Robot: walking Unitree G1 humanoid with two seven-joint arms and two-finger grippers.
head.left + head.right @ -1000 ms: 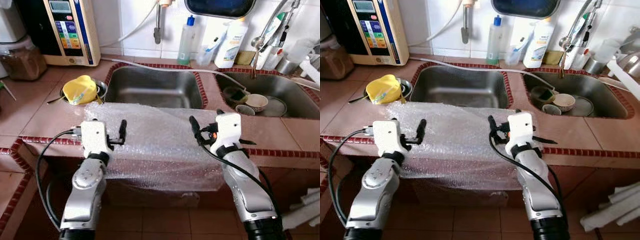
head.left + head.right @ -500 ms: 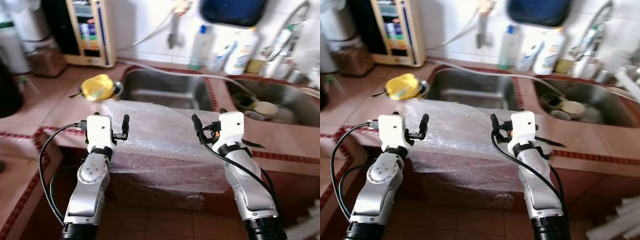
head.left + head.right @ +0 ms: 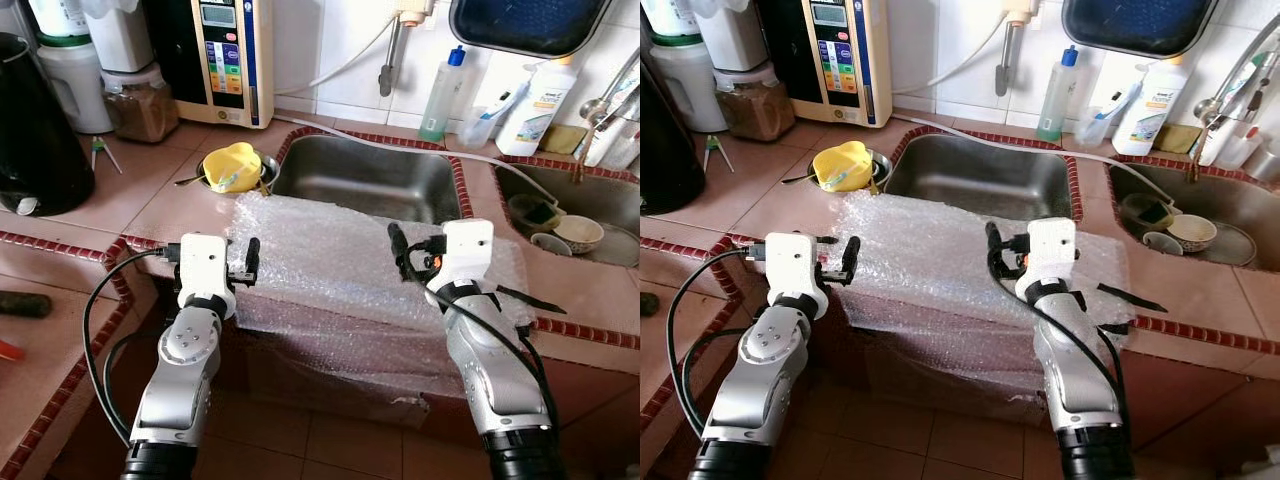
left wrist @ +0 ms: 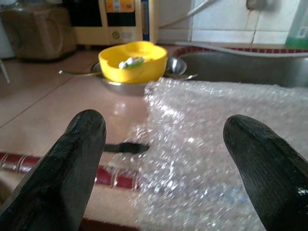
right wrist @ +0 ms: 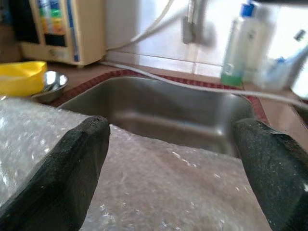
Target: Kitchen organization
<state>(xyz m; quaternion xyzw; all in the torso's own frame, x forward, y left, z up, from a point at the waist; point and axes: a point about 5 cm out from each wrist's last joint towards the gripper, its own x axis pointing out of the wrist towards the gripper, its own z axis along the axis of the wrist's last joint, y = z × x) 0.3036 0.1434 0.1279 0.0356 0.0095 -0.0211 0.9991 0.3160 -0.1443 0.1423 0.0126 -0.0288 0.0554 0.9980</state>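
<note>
Hovered with left gripper (image 3: 240,262) and right gripper (image 3: 402,252) spread apart over bubble wrap (image 3: 340,260) on desk (image 3: 120,200); probably light, limp, slippery; best pinched at near edge.

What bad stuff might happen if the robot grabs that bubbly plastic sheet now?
The bubble wrap hangs over the counter edge, so a tug might slide it to the floor. Its far corner lies beside the yellow bowl; dragging could knock that. The left gripper and right gripper are open at the slippery sheet's edges, so a pinch may slip.
</note>
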